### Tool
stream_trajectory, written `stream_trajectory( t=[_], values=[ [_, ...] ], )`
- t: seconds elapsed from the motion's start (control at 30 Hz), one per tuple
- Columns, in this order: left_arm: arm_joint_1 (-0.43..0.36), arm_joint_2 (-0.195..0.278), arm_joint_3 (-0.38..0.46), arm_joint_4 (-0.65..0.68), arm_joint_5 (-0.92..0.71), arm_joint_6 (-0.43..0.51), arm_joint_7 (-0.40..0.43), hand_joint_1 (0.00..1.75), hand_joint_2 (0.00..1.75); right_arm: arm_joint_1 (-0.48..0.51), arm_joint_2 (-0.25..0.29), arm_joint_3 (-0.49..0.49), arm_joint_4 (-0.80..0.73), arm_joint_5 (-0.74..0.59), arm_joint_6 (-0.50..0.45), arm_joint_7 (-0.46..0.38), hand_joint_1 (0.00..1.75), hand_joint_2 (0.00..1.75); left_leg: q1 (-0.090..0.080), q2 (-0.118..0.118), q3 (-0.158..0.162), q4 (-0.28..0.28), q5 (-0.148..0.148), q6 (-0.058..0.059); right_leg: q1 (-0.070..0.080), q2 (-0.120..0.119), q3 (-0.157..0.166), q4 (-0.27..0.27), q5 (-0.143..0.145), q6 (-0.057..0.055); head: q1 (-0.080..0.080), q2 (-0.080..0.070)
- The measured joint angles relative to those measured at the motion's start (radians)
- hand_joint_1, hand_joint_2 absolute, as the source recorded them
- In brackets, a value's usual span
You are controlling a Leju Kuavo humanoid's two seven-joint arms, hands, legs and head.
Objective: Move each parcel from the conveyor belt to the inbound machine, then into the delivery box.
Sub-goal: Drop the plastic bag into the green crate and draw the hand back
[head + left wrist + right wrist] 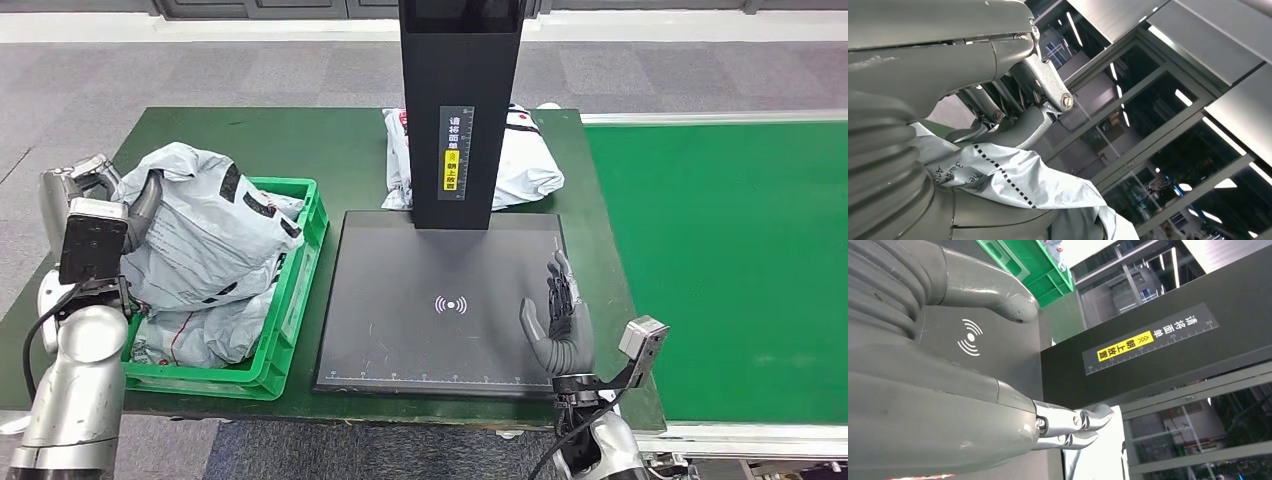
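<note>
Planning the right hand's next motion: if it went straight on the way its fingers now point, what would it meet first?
Probably the inbound machine's black column: the open right hand hovers over the scan plate, fingers pointing toward it. Depth is unclear.

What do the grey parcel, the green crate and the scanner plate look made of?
Grey parcel: thin plastic film mailer, probably; it crumples and has a slight sheen. Green crate: moulded rigid plastic, glossy, with slotted walls. Scanner plate: smooth matte black sheet; plastic or coated metal, unclear.

Past the table you see grey carpet floor [250, 75] with a pale strip [120, 27] along it; the wrist views show you glass-walled partitions [1168, 130] and ceiling strip lights [1228, 135].
</note>
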Motion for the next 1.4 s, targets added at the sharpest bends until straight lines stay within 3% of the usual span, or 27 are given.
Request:
stream_trajectory(
  t=[0.03, 0.1, 0.13, 0.17, 0.47, 0.63, 0.77, 0.93, 1.13, 1.4],
  values=[
    [0.000, 0.000, -0.003, 0.003, 0.000, 0.000, 0.000, 1.49, 0.87, 0.000, 0.000, 0.000, 0.000, 0.000, 0.000, 0.000, 0.00, 1.75, 0.000, 0.000, 0.000, 0.000, 0.000, 0.000, 0.000, 0.000, 0.000, 0.000, 0.000, 0.000, 0.000, 0.000],
    [-0.002, 0.001, -0.008, 0.007, 0.000, -0.007, 0.008, 0.63, 0.00, 0.000, 0.000, 0.000, 0.000, 0.000, 0.000, 0.000, 0.00, 1.75, 0.000, 0.000, 0.000, 0.000, 0.000, 0.000, 0.000, 0.000, 0.000, 0.000, 0.000, 0.000, 0.000, 0.000],
    [-0.004, 0.001, -0.011, 0.010, 0.000, -0.020, 0.020, 0.20, 0.00, 0.000, 0.000, 0.000, 0.000, 0.001, 0.000, 0.000, 0.00, 1.75, 0.000, 0.000, 0.000, 0.000, 0.000, 0.000, 0.000, 0.000, 0.000, 0.000, 0.000, 0.000, 0.000, 0.000],
    [-0.009, 0.001, -0.016, 0.018, 0.000, -0.042, 0.036, 0.01, 0.00, 0.000, 0.000, 0.000, 0.000, 0.002, 0.000, 0.000, 0.00, 1.75, 0.000, 0.000, 0.000, 0.000, 0.000, 0.000, 0.000, 0.000, 0.000, 0.000, 0.000, 0.000, 0.000, 0.000],
    [-0.163, -0.028, -0.142, 0.308, -0.024, -0.314, 0.098, 0.00, 0.00, 0.016, 0.009, -0.001, -0.014, 0.045, 0.000, 0.036, 0.00, 1.75, -0.001, -0.001, 0.001, 0.001, 0.001, 0.001, -0.001, -0.002, 0.001, 0.000, 0.001, 0.001, 0.000, 0.000],
    [-0.297, -0.056, -0.248, 0.565, -0.080, -0.425, 0.212, 0.00, 0.00, 0.007, 0.009, -0.001, -0.020, 0.055, 0.001, 0.058, 0.00, 1.75, -0.002, -0.003, 0.001, 0.001, 0.001, 0.001, -0.002, -0.003, 0.002, 0.000, 0.001, 0.001, 0.000, 0.000],
    [-0.390, -0.071, -0.304, 0.775, -0.143, -0.326, 0.279, 0.00, 0.00, 0.009, 0.004, -0.001, -0.033, 0.039, -0.002, 0.075, 0.00, 1.75, -0.003, -0.002, 0.002, 0.001, 0.001, 0.001, -0.003, -0.002, 0.003, 0.000, 0.001, 0.002, 0.000, 0.000],
    [-0.447, -0.060, -0.360, 0.920, -0.264, -0.216, 0.384, 0.00, 0.00, 0.034, -0.009, -0.001, -0.060, 0.024, -0.004, 0.088, 0.00, 1.75, -0.003, -0.001, 0.003, 0.001, 0.001, 0.001, -0.003, -0.001, 0.003, 0.000, 0.001, 0.002, 0.000, 0.000],
    [-0.475, -0.045, -0.420, 1.001, -0.398, -0.183, 0.486, 0.00, 0.00, 0.043, -0.018, -0.001, -0.069, 0.014, -0.009, 0.093, 0.00, 1.75, -0.003, 0.000, 0.003, 0.000, 0.001, 0.001, -0.003, 0.000, 0.004, 0.000, 0.001, 0.002, 0.000, 0.000],
    [-0.488, -0.033, -0.453, 1.046, -0.444, -0.174, 0.530, 0.00, 0.00, 0.046, -0.021, -0.001, -0.070, 0.012, -0.016, 0.098, 0.00, 1.75, -0.003, 0.000, 0.005, 0.000, 0.001, 0.001, -0.003, 0.000, 0.005, 0.000, 0.001, 0.002, 0.000, 0.000]
  ],
)
